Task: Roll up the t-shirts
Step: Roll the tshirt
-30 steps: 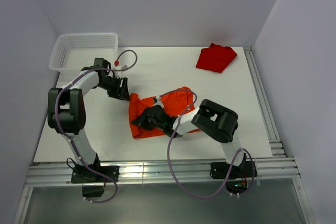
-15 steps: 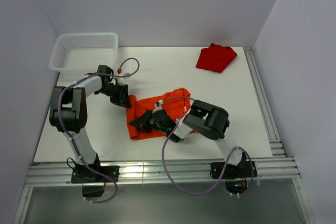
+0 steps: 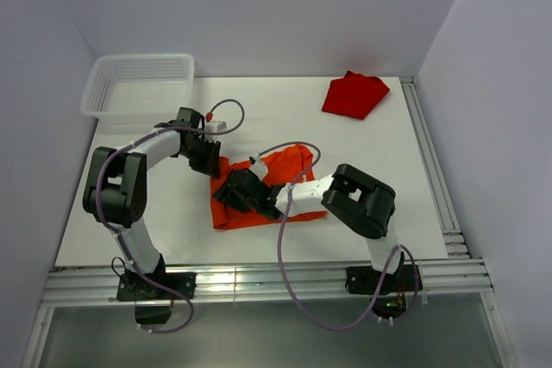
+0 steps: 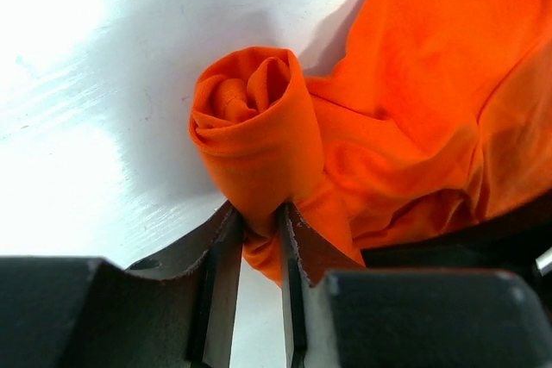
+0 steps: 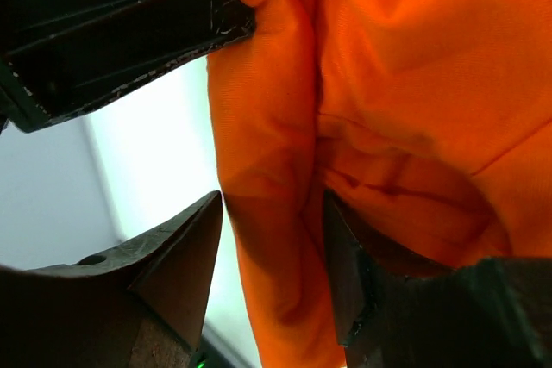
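The orange t-shirt (image 3: pixel 280 180) lies mid-table, its left edge wound into a roll (image 4: pixel 250 118). My left gripper (image 3: pixel 216 166) is at the roll's far end and is shut on the cloth there (image 4: pixel 259 221). My right gripper (image 3: pixel 228 195) reaches in from the right at the roll's near part. In the right wrist view it (image 5: pixel 272 230) stands open astride the roll (image 5: pixel 267 127), with the left finger (image 5: pixel 172 256) clear of the cloth and the right finger (image 5: pixel 345 247) against it. The darker red t-shirt (image 3: pixel 354 95) lies crumpled at the far right.
A white mesh basket (image 3: pixel 138 84) stands at the far left corner. Metal rails (image 3: pixel 431 170) run along the table's right and near edges. Both arms' cables loop over the shirt area.
My left gripper slid right onto the roll's end and closed on it. My right gripper opened, letting go of the orange cloth, and shifted slightly up the roll.
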Robot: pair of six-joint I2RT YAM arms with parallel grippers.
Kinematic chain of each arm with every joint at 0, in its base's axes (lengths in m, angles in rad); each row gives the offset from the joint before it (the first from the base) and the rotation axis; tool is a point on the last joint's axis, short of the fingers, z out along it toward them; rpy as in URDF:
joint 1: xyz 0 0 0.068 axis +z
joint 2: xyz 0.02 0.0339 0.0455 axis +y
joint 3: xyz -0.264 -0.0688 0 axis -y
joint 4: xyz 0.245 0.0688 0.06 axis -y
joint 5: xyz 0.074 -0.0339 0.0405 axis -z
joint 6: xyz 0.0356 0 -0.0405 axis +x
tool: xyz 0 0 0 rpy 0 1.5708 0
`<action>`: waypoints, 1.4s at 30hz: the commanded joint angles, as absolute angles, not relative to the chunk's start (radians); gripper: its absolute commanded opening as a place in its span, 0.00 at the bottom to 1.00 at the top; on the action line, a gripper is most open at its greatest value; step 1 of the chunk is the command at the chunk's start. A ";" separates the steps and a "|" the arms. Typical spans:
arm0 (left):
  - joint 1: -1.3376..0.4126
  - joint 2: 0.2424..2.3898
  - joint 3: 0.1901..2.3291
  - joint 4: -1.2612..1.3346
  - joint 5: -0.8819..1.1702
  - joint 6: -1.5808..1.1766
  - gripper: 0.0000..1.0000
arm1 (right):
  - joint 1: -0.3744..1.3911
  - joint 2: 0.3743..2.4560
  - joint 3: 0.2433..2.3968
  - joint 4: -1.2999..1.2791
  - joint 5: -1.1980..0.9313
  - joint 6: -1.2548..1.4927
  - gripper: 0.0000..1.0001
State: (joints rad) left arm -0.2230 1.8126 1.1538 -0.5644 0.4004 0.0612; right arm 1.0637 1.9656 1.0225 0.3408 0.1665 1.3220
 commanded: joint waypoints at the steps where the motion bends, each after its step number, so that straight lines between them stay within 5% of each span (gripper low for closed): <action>1: -0.236 1.775 1.144 -0.528 0.318 0.054 0.27 | 1.098 1.904 1.126 0.045 0.316 1.256 0.57; 11: -0.250 1.775 1.147 -0.532 0.308 0.049 0.26 | 1.187 1.973 1.448 -0.445 0.574 1.207 0.57; 32: -0.258 1.787 1.149 -0.534 0.307 0.049 0.26 | 1.224 2.132 1.663 -0.492 0.583 1.097 0.57; 42: -0.261 1.796 1.155 -0.535 0.307 0.049 0.27 | 1.235 2.201 1.718 -0.558 0.575 1.104 0.45</action>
